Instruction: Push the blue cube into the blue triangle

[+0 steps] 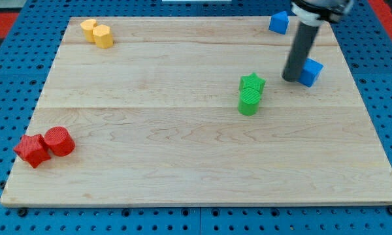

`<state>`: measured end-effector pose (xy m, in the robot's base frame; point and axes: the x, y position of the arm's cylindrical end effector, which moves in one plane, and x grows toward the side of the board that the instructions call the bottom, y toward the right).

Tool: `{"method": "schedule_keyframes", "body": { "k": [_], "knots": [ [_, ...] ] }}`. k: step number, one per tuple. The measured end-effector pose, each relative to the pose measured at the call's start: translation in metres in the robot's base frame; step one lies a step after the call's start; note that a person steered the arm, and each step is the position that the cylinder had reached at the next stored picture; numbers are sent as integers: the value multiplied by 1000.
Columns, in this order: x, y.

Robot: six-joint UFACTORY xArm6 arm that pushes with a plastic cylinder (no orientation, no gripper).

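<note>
The blue cube sits on the wooden worktop near the view's right edge, in the upper part. It is turned so that one corner points toward the view's bottom; being a cube, it has no long axis to speak of. My tip stands just at its left side, touching it or nearly so. The rod has no end effector that opens or shuts; it is a plain dark stick.

The blue triangle lies at the view's top right, well apart from the cube, its peak pointing upward in the view.

Near the middle, a green star touches a green cylinder below it. Two yellow blocks rest together at top left. A red block and a red cylinder touch at bottom left. No writing or labels can be read on anything.
</note>
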<state>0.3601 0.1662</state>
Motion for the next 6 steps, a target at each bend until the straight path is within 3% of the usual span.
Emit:
{"method": "schedule_keyframes", "body": {
  "k": [1,2,3,6],
  "knots": [
    [31,6],
    [33,65],
    [27,79],
    [-79,54]
  ]
}}
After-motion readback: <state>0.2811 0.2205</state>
